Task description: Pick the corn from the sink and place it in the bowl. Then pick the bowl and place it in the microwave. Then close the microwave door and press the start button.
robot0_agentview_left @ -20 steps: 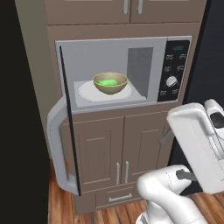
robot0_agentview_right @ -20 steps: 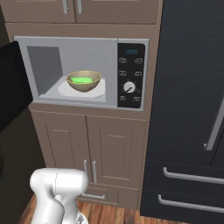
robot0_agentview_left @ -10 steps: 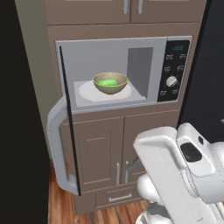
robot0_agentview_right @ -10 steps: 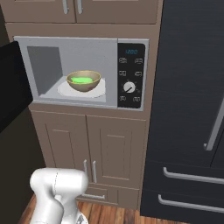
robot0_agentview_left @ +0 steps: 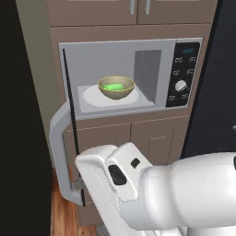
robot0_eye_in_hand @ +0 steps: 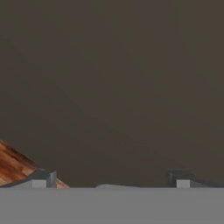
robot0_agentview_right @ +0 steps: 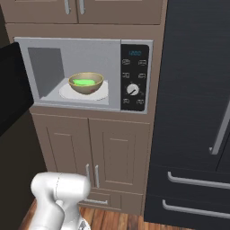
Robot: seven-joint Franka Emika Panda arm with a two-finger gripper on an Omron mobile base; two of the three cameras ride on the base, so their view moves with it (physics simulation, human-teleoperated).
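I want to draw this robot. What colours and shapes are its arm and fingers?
The arm is glossy white, made of fat rounded segments, with small dark oval and square patches on its boxy front part. The gripper has two small grey, blocky fingertips.

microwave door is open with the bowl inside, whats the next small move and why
Probably swing the hand behind the microwave door and push it shut. The bowl with the corn already sits inside the microwave, the door hangs wide open, and the gripper is open and empty.
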